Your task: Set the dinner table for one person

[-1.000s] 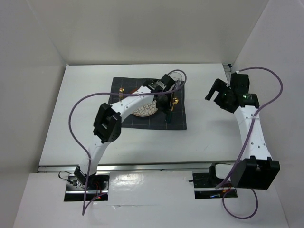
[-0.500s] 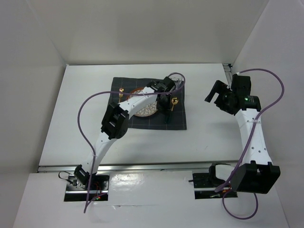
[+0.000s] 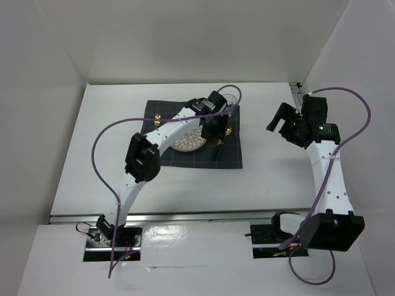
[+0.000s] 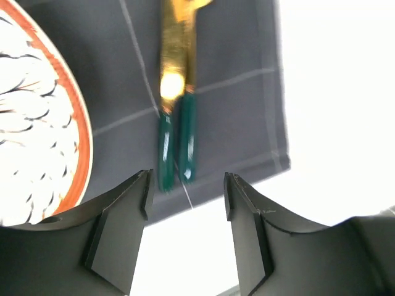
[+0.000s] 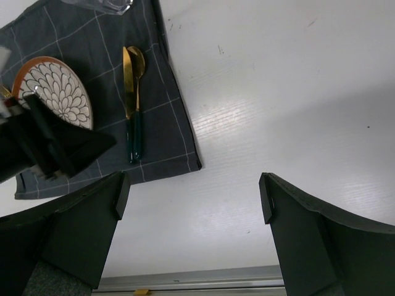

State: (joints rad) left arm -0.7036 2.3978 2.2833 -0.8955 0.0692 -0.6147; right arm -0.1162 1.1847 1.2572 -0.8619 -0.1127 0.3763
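Observation:
The white dinner table (image 3: 105, 154) carries a dark grey checked cloth (image 3: 185, 157). On the cloth lie an orange-rimmed patterned plate (image 3: 187, 143) and, to its right, a gold knife and spoon with green handles (image 3: 219, 148). My left gripper (image 3: 214, 131) hovers just above that cutlery, open and empty. In the left wrist view the cutlery (image 4: 176, 135) lies ahead of the open left gripper (image 4: 187, 197), with the plate (image 4: 37, 123) at the left. My right gripper (image 3: 279, 117) is open and empty above bare table to the right of the cloth. The right wrist view shows the plate (image 5: 57, 91) and the cutlery (image 5: 133, 98).
A clear glass (image 3: 232, 98) stands at the cloth's far right corner and shows in the right wrist view (image 5: 105, 5). A gold utensil (image 3: 158, 117) lies left of the plate, partly hidden by the left arm. White walls enclose the table at the back and sides.
My left arm's elbow swung out and back, and its gripper shifted slightly away from me above the cutlery. The gripper has opened, and the plate lies as before. The right arm has barely moved.

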